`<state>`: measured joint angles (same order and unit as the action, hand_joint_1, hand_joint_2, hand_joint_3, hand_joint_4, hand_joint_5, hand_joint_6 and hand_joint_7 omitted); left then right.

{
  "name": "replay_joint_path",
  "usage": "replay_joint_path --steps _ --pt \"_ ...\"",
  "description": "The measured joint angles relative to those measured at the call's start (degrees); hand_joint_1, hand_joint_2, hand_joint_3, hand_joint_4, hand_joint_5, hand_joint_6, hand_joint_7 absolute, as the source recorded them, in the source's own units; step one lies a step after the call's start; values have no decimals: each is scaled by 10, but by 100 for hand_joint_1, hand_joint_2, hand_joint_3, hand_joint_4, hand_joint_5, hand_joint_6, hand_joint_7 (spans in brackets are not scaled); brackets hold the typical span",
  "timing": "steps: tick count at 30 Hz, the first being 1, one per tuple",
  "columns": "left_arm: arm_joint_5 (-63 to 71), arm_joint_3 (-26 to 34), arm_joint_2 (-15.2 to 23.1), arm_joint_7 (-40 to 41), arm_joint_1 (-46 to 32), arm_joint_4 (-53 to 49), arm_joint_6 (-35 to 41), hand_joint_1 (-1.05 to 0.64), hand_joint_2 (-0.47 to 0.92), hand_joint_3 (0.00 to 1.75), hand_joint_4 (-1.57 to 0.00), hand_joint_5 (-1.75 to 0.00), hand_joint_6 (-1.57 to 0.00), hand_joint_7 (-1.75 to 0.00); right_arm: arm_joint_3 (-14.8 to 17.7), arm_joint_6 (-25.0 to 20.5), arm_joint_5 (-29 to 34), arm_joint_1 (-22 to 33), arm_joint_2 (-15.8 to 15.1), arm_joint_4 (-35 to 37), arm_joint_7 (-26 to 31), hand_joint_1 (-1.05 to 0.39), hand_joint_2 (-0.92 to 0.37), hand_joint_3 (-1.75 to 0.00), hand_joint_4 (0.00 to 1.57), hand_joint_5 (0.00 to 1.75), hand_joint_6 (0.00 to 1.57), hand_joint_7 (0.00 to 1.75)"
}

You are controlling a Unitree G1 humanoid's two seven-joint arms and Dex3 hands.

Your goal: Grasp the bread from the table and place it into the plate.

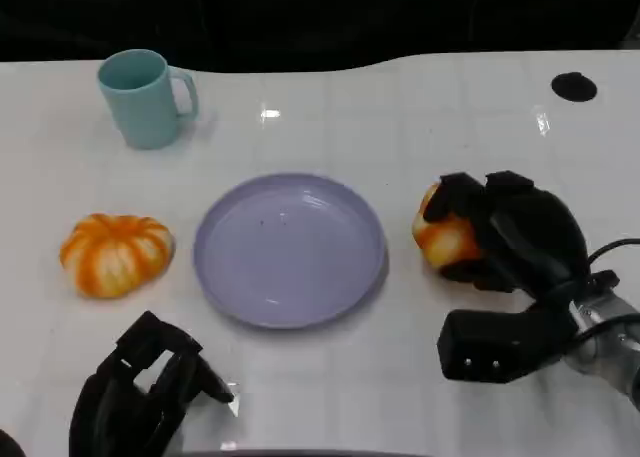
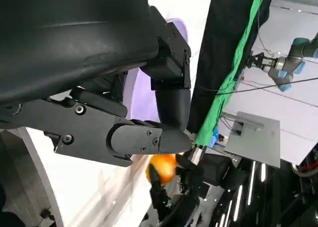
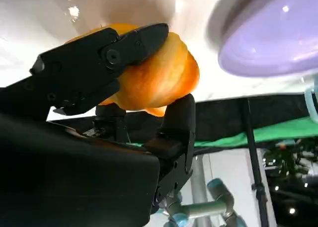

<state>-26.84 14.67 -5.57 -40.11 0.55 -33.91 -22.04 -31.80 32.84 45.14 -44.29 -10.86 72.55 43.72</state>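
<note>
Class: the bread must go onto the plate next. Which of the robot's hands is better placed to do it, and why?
The right hand. Its fingers already wrap the bread just beside the plate. The left hand holds nothing and sits near the table's front edge, across the plate from the bread.

**Plate at table's centre, bread to its right**

The plate (image 1: 290,249) sits mid-table (image 1: 330,397). A pumpkin (image 1: 116,254) lies to its left, a mug (image 1: 145,98) behind that. Right of the plate, the right hand (image 1: 500,232) grips the bread (image 1: 445,239).
</note>
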Motion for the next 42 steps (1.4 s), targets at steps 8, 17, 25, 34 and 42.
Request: replay_joint_path --steps 8,17,25,34,42 --pt "0 0 0 0 0 0 0 -51 92 27 -59 -175 -49 -151 20 33 -21 -33 17 -40 -12 -9 -74 -56 79 175 65 164" --pt "0 0 -3 0 1 -3 -1 -51 92 27 -60 -175 -49 -152 11 29 -13 -59 68 -58 -38 -6 -65 -69 81 175 76 151" --pt "0 0 -3 -1 -1 -5 -3 -52 92 28 -62 -175 -49 -153 -25 -17 9 -99 132 -47 -64 -14 -66 -62 81 175 67 161" --pt "0 -3 -2 0 -17 14 1 -51 92 28 -60 -175 -49 -152 -55 -52 18 -104 174 -14 -72 -21 -63 -95 90 175 64 175" --pt "0 -6 -3 0 -19 22 6 -51 92 27 -61 -175 -49 -151 -70 -64 17 -105 177 -10 -87 -41 -90 -28 55 64 58 24"
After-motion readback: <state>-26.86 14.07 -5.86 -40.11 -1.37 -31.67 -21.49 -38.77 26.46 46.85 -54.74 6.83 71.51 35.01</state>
